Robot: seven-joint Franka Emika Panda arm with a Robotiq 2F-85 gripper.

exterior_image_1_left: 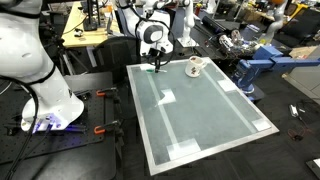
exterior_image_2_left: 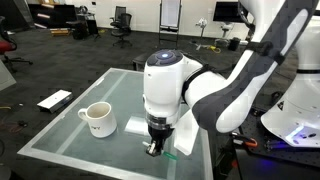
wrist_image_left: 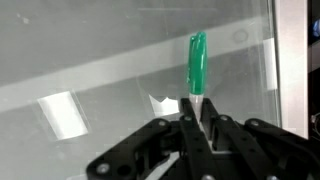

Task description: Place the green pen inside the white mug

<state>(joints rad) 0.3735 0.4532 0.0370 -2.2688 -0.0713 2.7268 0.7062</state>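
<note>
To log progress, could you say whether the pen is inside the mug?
Out: the gripper holds the pen, well apart from the mug.

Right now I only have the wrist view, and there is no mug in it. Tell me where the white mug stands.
Observer: The white mug stands upright on the glass table, apart from the tool.
Operator: Give me the tool's height.
Observer: In an exterior view it is down at the tabletop, with the green pen showing beside it.
Operator: Report the handle's direction.
Observer: The handle points away from the tool.
</note>
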